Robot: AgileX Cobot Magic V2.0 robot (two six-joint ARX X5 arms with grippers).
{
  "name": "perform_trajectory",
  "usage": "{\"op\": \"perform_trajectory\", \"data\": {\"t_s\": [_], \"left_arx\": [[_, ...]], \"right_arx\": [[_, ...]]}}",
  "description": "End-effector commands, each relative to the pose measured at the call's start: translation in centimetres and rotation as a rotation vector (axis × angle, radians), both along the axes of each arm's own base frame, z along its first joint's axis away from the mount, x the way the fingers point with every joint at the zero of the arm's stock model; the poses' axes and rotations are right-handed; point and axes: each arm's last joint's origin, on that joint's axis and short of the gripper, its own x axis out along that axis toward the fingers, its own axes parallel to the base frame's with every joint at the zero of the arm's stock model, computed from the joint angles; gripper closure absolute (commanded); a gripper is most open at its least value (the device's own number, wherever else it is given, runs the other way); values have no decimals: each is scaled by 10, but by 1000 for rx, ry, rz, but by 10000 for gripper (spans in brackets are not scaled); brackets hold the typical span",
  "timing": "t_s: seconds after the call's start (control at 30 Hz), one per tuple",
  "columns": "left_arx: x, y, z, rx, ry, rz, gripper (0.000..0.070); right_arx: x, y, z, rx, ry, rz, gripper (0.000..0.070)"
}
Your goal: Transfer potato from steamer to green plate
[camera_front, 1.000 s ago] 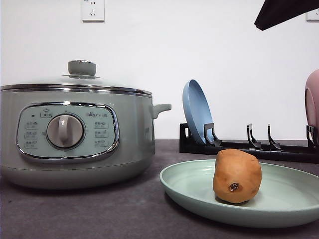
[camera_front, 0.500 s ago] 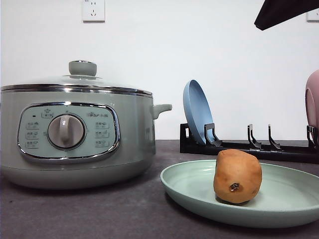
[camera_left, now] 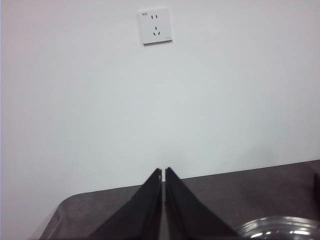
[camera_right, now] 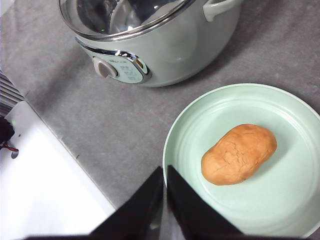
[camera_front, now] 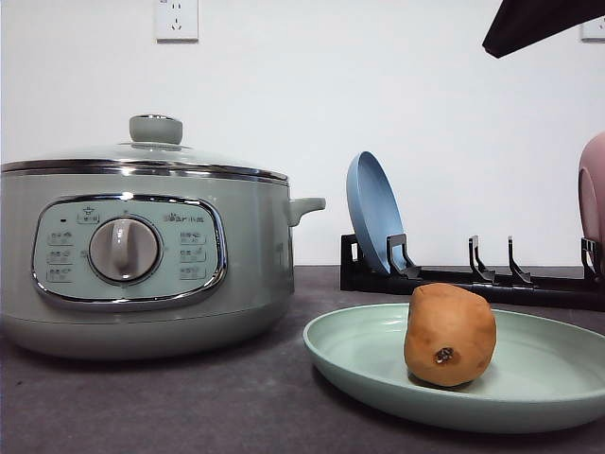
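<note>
- Grey counter (camera_front: 189,397) against a white wall, a wall socket (camera_front: 177,19) high up.
- potato (camera_front: 450,335) lies on the green plate (camera_front: 359,355), dark spot facing front.
- steamer (camera_front: 142,255) stands just beside the plate, glass lid (camera_front: 151,151) on.
- Behind, a black rack (camera_front: 473,279) holds a blue plate (camera_front: 375,213) on edge; a pink plate (camera_front: 593,203) sits at its far end.
- right hand (camera_right: 164,172) hangs above the plate's rim, fingers pressed together, empty.
- left hand (camera_left: 163,172) is likewise closed on nothing, facing the wall.
</note>
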Motion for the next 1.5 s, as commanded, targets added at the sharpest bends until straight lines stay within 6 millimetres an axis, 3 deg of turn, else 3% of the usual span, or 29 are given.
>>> {"op": "perform_trajectory", "data": {"t_s": [0.0, 0.4, 0.67, 1.13, 1.47], "left_arx": [[4, 1, -18, 13, 15, 13, 700], [-3, 3, -116, -25, 124, 86, 700], [-4, 3, -164, -35, 178, 87, 700], [-2, 3, -211, -37, 262, 88, 700], [-4, 3, -224, -27, 308, 89, 700]], "right_arx": [[1, 1, 4, 5, -16, 12, 700], [1, 1, 4, 5, -16, 12, 700], [1, 1, 4, 5, -16, 12, 700], [1, 1, 4, 5, -16, 12, 700], [1, 1, 4, 5, -16, 12, 700]]}}
